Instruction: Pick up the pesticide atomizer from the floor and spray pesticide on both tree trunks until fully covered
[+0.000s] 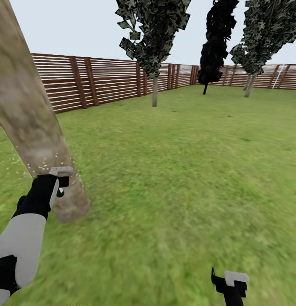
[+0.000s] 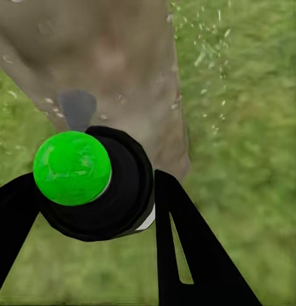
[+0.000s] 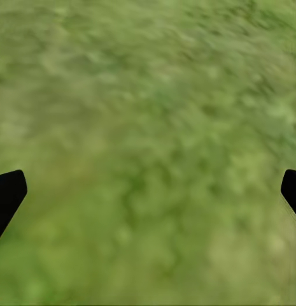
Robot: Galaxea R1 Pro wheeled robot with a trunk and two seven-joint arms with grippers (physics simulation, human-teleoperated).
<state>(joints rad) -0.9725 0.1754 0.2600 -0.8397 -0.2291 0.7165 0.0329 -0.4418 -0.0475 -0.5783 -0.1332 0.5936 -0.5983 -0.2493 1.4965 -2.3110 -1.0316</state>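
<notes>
My left gripper (image 1: pixel 61 183) is shut on the pesticide atomizer (image 2: pixel 74 167), a black cylinder whose round top shows bright green in the left wrist view. The black fingers (image 2: pixel 186 242) clasp it on both sides. It points at the thick, leaning grey-brown tree trunk (image 1: pixel 29 114), close in front of the gripper. Whitish-yellow pesticide specks (image 1: pixel 50 163) dot the trunk's lower part and drift over the grass (image 2: pixel 211 57) beside the trunk (image 2: pixel 109 57). A second tree (image 1: pixel 155 91) stands farther back by the fence. My right gripper (image 1: pixel 230 282) hangs open and holds nothing, low over the lawn.
A brown slat fence (image 1: pixel 101 80) rings the green lawn (image 1: pixel 186 170). A dark columnar tree (image 1: pixel 211 51) and another leafy tree (image 1: pixel 249 85) stand at the far right. Grass (image 3: pixel 148 153) lies under the right gripper.
</notes>
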